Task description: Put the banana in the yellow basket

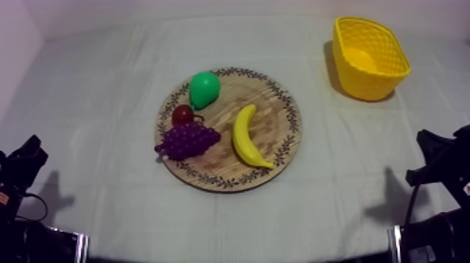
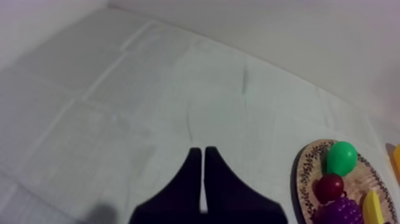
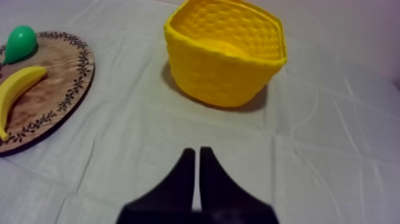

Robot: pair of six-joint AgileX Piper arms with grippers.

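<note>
- Waiting to begin is how I judge the step in hand: the banana (image 1: 246, 136) lies untouched on the wooden board (image 1: 273, 105), and neither arm is reaching for it.
- The left gripper (image 2: 203, 152) hangs over bare cloth to the left of the board. Its fingers lie together in a narrow wedge, holding nothing.
- The right gripper (image 3: 197, 152) is pressed together in the same way and empty. It points at the cloth between the board and the yellow basket (image 1: 364, 82).
- The banana rests on the right half of the board, running near to far, with its near tip close to the near-right rim. It is apart from the other fruit.
- The next move, as I judge it, suits the right arm, which sits on the side nearer both the banana and the basket. Its fingers must spread first, then come down across the banana's narrow middle.
- The bunch of grapes (image 1: 187, 141) lies just left of the banana, so the approach should keep to the banana's own side.
- The basket stands upright at the far right of the table, well apart from the board. As far as its inside shows, nothing is in it.
- The board carries four things. Besides the banana and the grapes, the pear (image 1: 204, 89) sits at its far left. The small red fruit (image 1: 183, 115) lies between the pear and the grapes.
</note>
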